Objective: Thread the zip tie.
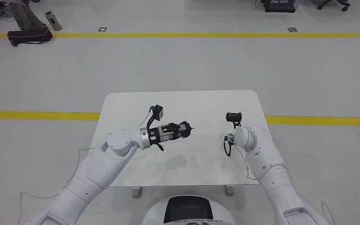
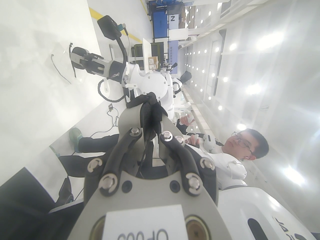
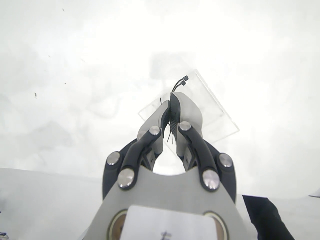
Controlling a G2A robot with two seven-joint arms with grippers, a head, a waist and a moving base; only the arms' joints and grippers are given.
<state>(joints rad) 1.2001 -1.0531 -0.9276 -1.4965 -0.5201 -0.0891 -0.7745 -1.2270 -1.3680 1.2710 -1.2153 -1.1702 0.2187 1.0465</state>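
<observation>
My right gripper [image 3: 170,98] is shut on a thin black zip tie [image 3: 183,82]. Two strands with small square heads stick out past its fingertips, and the tails run back between the pads. It hangs over the right part of the white table [image 1: 169,107]. From the left wrist view the right gripper [image 2: 72,56] shows farther off, with a black zip tie strand [image 2: 60,72] curving below it. My left gripper [image 1: 187,129] sits near the table's middle, pointing toward the right gripper [image 1: 227,139] with a gap between them. The left gripper [image 2: 150,98] is shut on a thin black zip tie strand.
A clear plastic sheet [image 3: 215,111] lies flat on the table under my right gripper. Small dark specks [image 3: 35,95] are scattered on the tabletop. Bare table surface stretches toward the far edge [image 1: 180,93] and the front left.
</observation>
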